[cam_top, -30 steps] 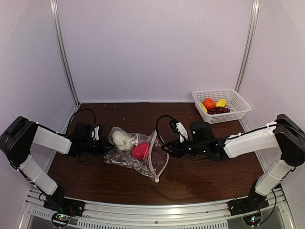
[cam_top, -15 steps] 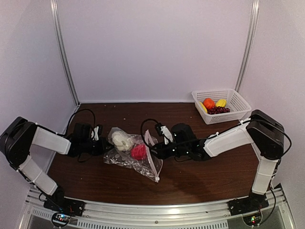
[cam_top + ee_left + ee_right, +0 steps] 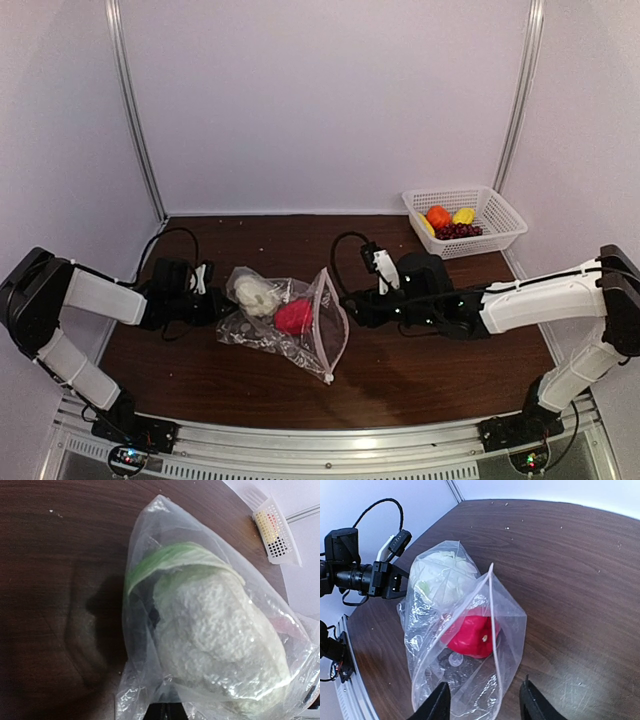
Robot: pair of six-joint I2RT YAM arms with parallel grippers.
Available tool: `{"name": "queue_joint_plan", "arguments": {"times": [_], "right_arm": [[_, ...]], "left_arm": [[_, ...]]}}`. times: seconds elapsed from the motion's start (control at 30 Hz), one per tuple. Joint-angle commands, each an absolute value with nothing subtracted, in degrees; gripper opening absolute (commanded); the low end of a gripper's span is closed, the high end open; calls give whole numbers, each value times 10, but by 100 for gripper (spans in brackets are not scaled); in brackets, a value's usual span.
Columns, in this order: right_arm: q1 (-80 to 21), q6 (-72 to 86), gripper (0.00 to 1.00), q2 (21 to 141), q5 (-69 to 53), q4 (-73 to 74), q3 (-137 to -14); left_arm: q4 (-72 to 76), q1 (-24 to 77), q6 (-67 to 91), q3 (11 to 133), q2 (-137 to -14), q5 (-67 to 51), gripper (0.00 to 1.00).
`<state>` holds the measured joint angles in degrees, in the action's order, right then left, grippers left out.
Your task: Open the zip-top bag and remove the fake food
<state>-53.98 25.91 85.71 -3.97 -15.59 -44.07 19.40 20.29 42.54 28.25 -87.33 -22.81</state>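
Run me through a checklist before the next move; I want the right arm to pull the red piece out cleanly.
1. Mouth of the zip-top bag open and facing the right gripper: ok.
2. Right gripper open and empty: ok.
3. Red piece inside the bag, close to the mouth: ok.
4. White piece deeper in the bag, behind the red one and out of the path: ok.
5. Left gripper clamped on the bag's closed end to anchor it: cannot tell; it is at the plastic, but its fingers are hidden.

Gaping zip-top bag (image 3: 511,622) mouth before right gripper (image 3: 484,702), red toy (image 3: 470,636) just inside.
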Motion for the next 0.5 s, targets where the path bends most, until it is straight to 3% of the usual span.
{"name": "queue_joint_plan", "arguments": {"times": [0.0, 0.2, 0.47], "right_arm": [[-576, 267, 43, 859, -48, -140, -432], [-598, 293, 34, 898, -72, -185, -457], [-594, 285, 27, 968, -57, -194, -501]], "left_arm": [[201, 200, 418, 271, -852, -214, 0], [221, 200, 423, 272, -866, -225, 0], [236, 200, 425, 272, -883, -236, 0]]}}
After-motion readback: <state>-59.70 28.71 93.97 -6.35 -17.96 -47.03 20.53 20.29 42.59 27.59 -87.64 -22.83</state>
